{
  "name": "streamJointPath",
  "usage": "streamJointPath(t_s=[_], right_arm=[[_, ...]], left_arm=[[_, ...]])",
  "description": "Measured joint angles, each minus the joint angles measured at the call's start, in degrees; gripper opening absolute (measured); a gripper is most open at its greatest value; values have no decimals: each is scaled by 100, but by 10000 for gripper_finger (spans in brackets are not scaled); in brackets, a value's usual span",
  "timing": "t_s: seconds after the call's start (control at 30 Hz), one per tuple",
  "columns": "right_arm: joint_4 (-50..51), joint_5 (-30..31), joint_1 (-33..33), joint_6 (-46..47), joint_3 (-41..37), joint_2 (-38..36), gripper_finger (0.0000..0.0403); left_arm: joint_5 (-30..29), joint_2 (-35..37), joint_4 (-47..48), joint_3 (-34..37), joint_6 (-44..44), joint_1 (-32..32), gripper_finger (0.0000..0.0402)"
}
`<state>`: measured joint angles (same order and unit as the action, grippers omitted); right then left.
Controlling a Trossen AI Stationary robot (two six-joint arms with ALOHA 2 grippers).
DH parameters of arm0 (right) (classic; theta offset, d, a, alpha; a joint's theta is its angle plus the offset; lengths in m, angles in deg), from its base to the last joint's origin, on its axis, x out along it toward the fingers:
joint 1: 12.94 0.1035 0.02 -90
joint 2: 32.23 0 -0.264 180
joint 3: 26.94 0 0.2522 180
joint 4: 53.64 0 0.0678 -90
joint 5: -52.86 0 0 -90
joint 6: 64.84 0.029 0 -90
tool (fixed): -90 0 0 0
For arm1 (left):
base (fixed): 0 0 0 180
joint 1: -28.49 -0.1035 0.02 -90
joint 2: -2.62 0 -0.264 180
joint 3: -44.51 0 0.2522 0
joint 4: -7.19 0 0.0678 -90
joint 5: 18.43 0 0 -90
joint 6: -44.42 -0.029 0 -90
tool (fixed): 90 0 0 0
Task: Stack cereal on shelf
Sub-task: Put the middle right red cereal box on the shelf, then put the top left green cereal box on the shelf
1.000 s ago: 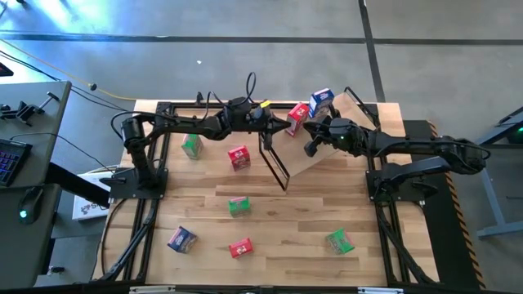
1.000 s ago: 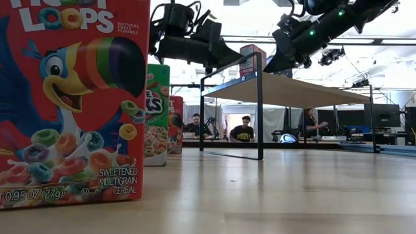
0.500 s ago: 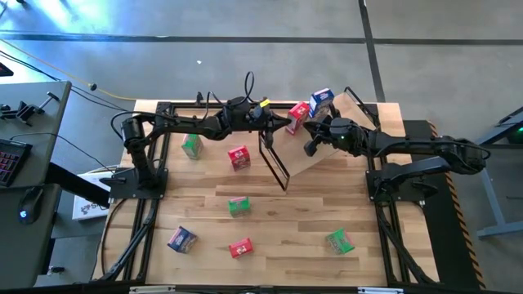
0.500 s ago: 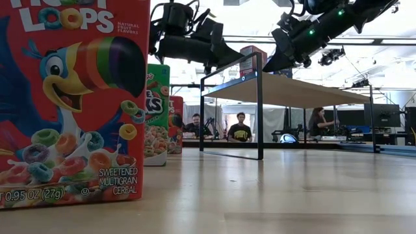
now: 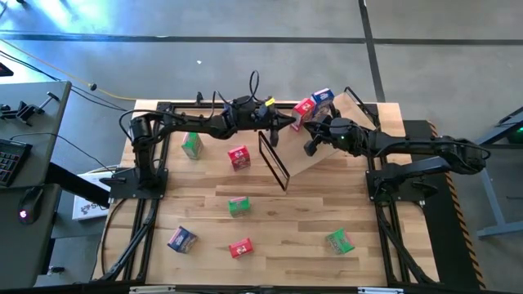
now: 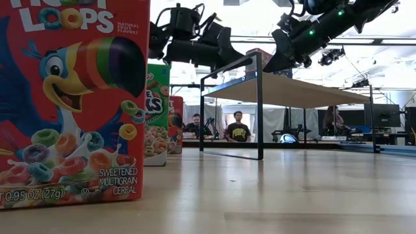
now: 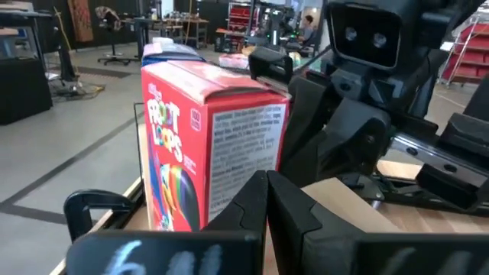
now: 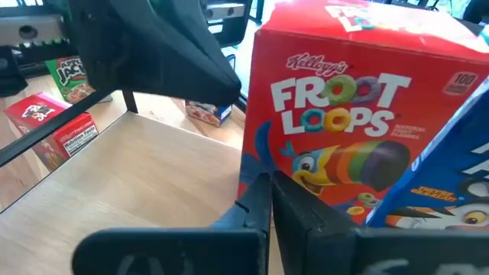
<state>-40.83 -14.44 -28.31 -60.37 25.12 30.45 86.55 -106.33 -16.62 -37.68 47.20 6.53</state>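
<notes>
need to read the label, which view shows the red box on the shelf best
The right wrist view: the red box fills it, printed front facing the camera. The left wrist view shows mostly its side panel, the high view only a small top, and the low view hardly shows it.

Boxes and arms partly hiding or cropping out

The blue box (image 8: 458, 191) is running off the right wrist picture's edge, the big red box (image 6: 68, 104) is spilling past the low view's frame, and the people (image 6: 237, 127) beyond the table are showing too small to read.
</notes>
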Motion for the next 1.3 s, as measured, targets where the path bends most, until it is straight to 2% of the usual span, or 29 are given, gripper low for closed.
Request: streamJointPath(t_s=[0.73,0.83,1.07,1.3], right_arm=[[-122,33,0,-84,0,315,0],[-122,30,42,-245,0,296,0],[-208,43,319,-945,-161,-119,0],[-2258,-628,656,-922,-1511,-730,0]], left_arm=[[2,169,179,15,-94,-202,0],[46,484,730,14,-371,-203,0],[20,1508,2820,14,-1196,-11,0],[-254,2417,4467,24,-1240,310,0]])
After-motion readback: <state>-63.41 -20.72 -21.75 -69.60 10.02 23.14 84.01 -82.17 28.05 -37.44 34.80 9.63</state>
